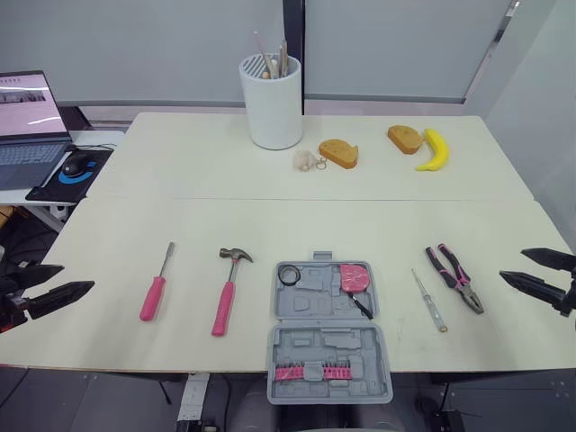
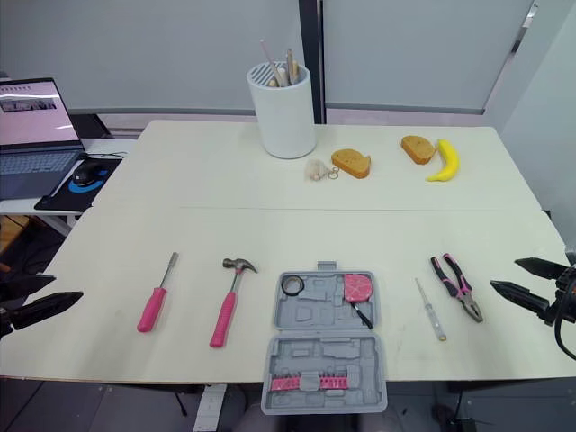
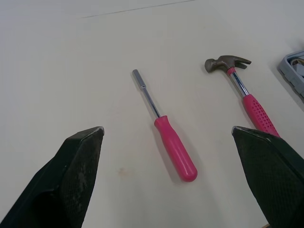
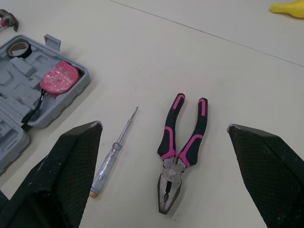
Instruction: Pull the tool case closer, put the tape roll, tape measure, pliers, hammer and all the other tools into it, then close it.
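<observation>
The grey tool case [image 1: 328, 346] lies open at the table's front edge, with a black tape roll [image 1: 288, 274] and a pink tape measure [image 1: 355, 278] in its far half and a row of pink bits in the near half. A pink-handled hammer [image 1: 228, 292] and pink screwdriver [image 1: 155, 288] lie left of the case. Pink-black pliers [image 1: 457, 276] and a clear tester screwdriver [image 1: 430, 301] lie to its right. My left gripper [image 1: 43, 286] hangs open at the table's left edge, and my right gripper [image 1: 540, 273] is open at the right edge. Both are empty.
A white utensil holder [image 1: 271, 101] stands at the back centre. Two bread pieces [image 1: 338, 152] and a banana [image 1: 435, 149] lie at the back right, with a small pale object [image 1: 305, 160] beside them. A laptop [image 1: 31, 117] and mouse sit on a side desk to the left.
</observation>
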